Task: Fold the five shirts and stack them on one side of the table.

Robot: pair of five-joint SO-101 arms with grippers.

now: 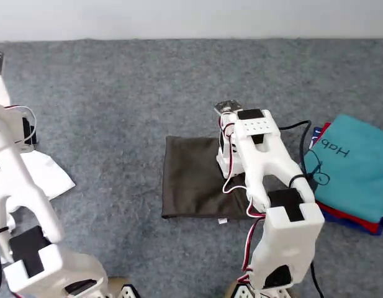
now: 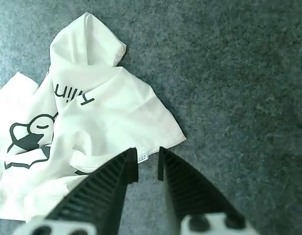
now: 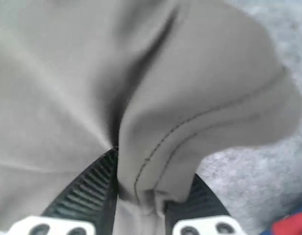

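Dark grey shirt [image 1: 191, 177] at counter [image 1: 117, 93] centre, mostly flat, 3 o'clock edge bunched up in right pincer [image 3: 151, 169], clamped on a fold beside a seam. Light, limp, no stiffness: likely to sag and drag if lifted from one point; better gripped at hem or seam where layers double. Folded stack [image 1: 349, 174], teal on top, at 3 o'clock. Crumpled white shirt [image 2: 92, 117] at 9 o'clock, left pincer [image 2: 147, 156] above its hem, slightly parted, holding nothing.
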